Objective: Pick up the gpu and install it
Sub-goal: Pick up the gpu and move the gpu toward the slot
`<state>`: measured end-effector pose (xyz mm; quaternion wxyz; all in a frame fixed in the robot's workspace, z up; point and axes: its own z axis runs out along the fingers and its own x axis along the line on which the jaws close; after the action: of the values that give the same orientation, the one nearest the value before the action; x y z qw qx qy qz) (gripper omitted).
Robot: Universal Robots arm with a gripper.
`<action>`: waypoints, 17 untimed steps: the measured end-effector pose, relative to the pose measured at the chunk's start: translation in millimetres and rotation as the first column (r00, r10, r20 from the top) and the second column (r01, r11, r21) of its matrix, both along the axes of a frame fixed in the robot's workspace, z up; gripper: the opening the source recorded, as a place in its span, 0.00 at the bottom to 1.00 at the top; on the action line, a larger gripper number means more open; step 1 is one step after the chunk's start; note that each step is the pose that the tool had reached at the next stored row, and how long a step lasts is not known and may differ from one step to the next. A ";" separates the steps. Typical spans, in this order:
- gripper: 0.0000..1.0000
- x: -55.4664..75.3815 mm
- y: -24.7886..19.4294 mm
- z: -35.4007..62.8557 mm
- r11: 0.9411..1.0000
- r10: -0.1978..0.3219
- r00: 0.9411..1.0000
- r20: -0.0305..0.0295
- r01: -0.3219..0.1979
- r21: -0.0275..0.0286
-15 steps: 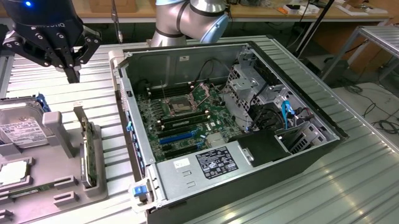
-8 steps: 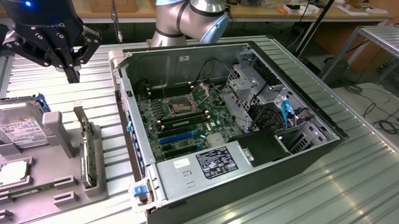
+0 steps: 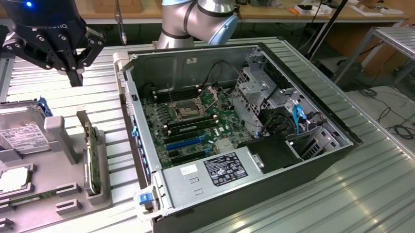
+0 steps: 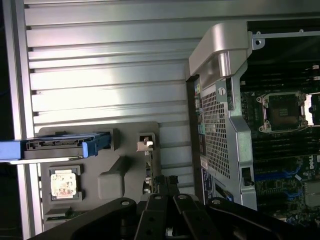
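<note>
The gpu [image 3: 91, 158] is parked on its thin edge in the grey holder [image 3: 65, 145], lower left of the exterior view, just beside the open case [image 3: 214, 121]. My gripper [image 3: 76, 79] is in the upper left, fingers pinched right together, holding nothing, touching nothing, above the ribbed table [image 3: 104, 97]. The card's long axis runs up-and-down the frame, along the case's side wall. The bracket end is uppermost, I think. The hard drive [image 3: 19, 133] sits further left.
</note>
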<state>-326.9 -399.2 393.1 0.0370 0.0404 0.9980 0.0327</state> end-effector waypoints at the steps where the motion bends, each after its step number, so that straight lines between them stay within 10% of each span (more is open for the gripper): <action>1: 0.11 0.0 0.0 -0.6 1.000 0.000 1.000 0.000 0.000 0.000; 15: 0.11 -0.1 -1.2 -5.1 1.000 -0.004 1.000 0.000 0.004 0.000; 17: 0.11 0.4 -1.2 -5.1 1.000 -0.004 1.000 -0.023 0.004 0.000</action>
<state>-326.5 -400.4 388.0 0.0258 0.0425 0.9982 0.0321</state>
